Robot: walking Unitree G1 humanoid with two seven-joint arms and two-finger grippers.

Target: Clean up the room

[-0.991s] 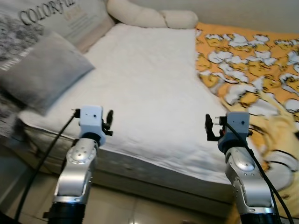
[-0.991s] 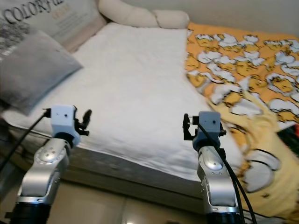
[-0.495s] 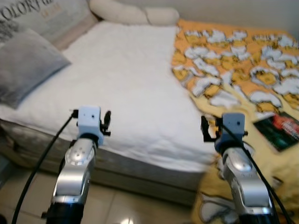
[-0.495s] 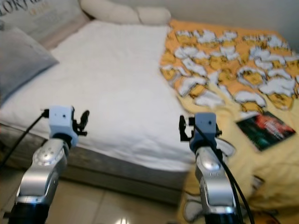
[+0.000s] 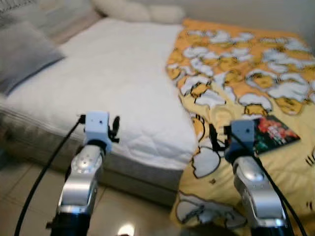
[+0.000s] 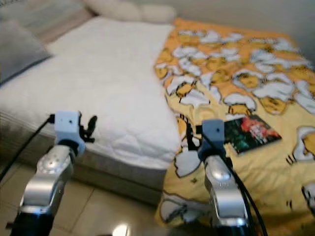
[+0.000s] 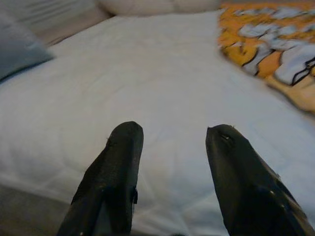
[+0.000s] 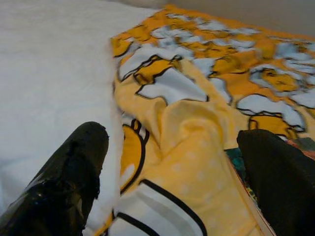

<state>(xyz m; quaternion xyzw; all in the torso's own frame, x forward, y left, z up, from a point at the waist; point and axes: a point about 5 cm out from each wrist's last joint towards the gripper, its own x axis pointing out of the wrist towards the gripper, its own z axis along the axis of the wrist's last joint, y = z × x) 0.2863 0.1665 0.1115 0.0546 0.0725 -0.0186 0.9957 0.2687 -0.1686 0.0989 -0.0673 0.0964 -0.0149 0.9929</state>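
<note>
the robot stands at the foot corner of a bed [image 5: 123,73] covered by a white quilted mattress cover, with a yellow and orange cartoon-print blanket [image 5: 246,64] spread over the bed's right half and hanging down over the edge toward the tiled floor [image 5: 123,206]. a dark book [image 6: 250,132] with a red and green cover lies flat on the blanket, near the bed's front edge and just beyond the right arm. a grey pillow [image 5: 22,54] rests at the far left of the bed, and a long cream bolster [image 5: 138,10] lies along the head end. the left end effector [image 7: 172,162] is held up in front of the white mattress edge, its two black fingers spread apart with nothing between them, the white cover showing beyond them. the right end effector [image 8: 172,167] hovers over the line where the blanket meets the white cover, its fingers also parted wide and empty; a fold of the yellow blanket lies between and beyond them without being pinched, and a corner of the book shows beside one finger. both head views are slightly blurred.
</note>
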